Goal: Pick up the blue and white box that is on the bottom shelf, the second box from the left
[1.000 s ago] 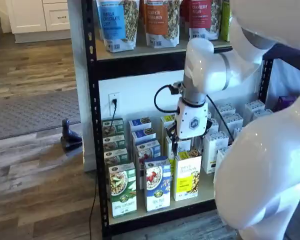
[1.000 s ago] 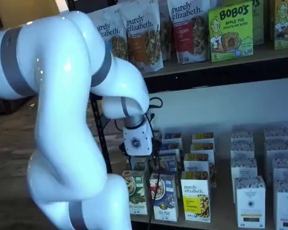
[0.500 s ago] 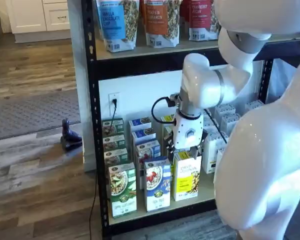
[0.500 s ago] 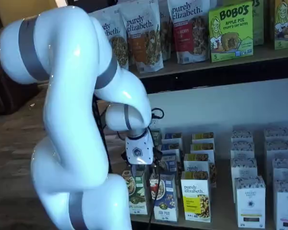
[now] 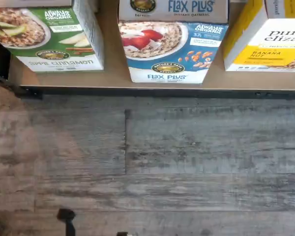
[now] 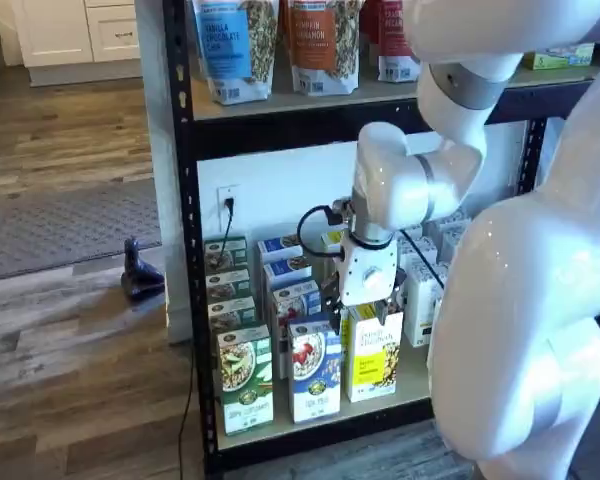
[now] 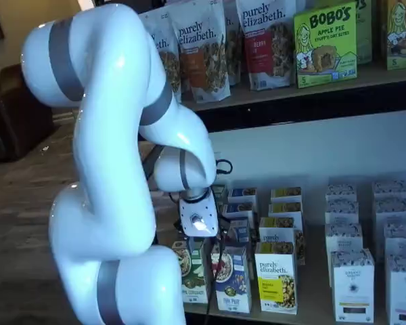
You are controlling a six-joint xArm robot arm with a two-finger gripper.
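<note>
Wrist view, looking down: blue and white box [image 5: 172,46] at the front edge of the bottom shelf [image 5: 152,81], label out, standing upright. Between a green-and-white carton [image 5: 49,34] and a yellow carton [image 5: 265,34], with small gaps on each side. Probably lined up that way so each front can be read and each box pulled out alone. More boxes of the same kind in a row behind it, seen in both shelf views. Grey wood floor [image 5: 147,162] below the shelf edge.

In a shelf view: same blue box [image 6: 314,368] at the front of the row, not held by anything. Just above and behind its top, the gripper [image 6: 362,308], pointing down. White body clear, black fingers mostly hidden, so cannot tell if spread or closed. Arm [image 6: 410,180] bent like an elbow, reaching in under the upper shelf [image 6: 280,100]. Looks like lining up over the box, grab not yet done.
</note>
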